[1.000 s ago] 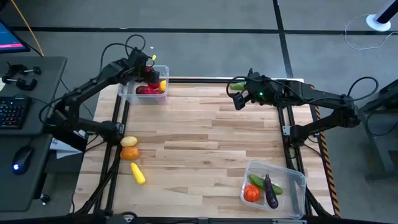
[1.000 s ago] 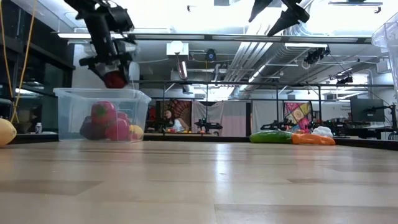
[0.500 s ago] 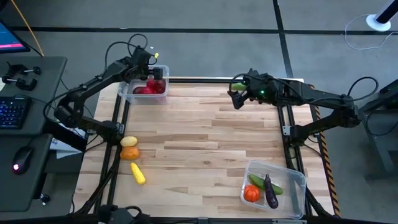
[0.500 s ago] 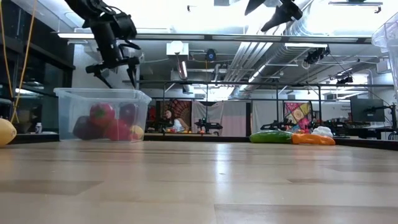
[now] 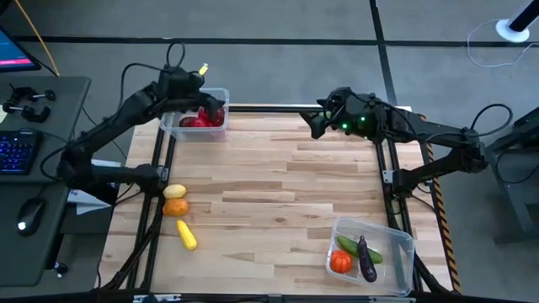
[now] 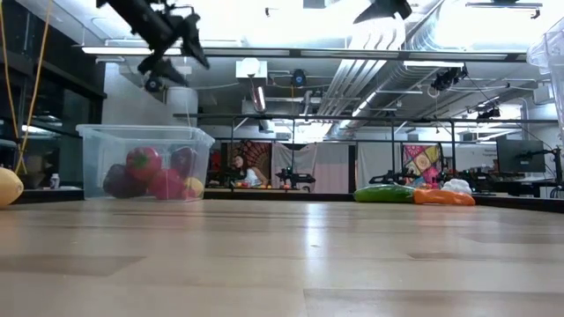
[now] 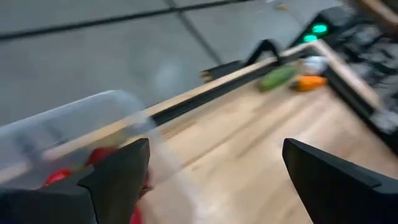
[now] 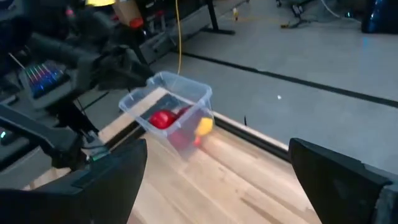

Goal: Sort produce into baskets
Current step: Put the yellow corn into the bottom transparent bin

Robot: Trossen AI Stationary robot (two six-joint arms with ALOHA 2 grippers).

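Note:
A clear tub (image 5: 195, 120) at the table's far left corner holds red pieces and a yellow one (image 6: 152, 172). My left gripper (image 5: 199, 98) is open and empty, above the tub (image 6: 179, 63). A second clear tub (image 5: 372, 249) at the near right holds a cucumber, a red piece and an eggplant. A lemon (image 5: 174, 193), an orange (image 5: 175, 207) and a yellow piece (image 5: 186, 235) lie at the left edge. A cucumber (image 6: 383, 194), a carrot (image 6: 441, 197) and white garlic (image 6: 456, 186) lie at the far right. My right gripper (image 5: 317, 123) is open and empty, high over the far edge.
The wooden table's middle (image 5: 278, 194) is bare boards. A dark metal frame (image 5: 392, 160) runs along the table's edges. In the right wrist view my left arm (image 8: 93, 53) shows to the left of the far-left tub (image 8: 177, 106). A desk with keyboard and mouse (image 5: 25, 151) stands left of the table.
My left gripper held a red piece just above the far-left tub, opened and let it drop in among the others, then rose clear of the tub. My right gripper has gone up a little over the far edge.

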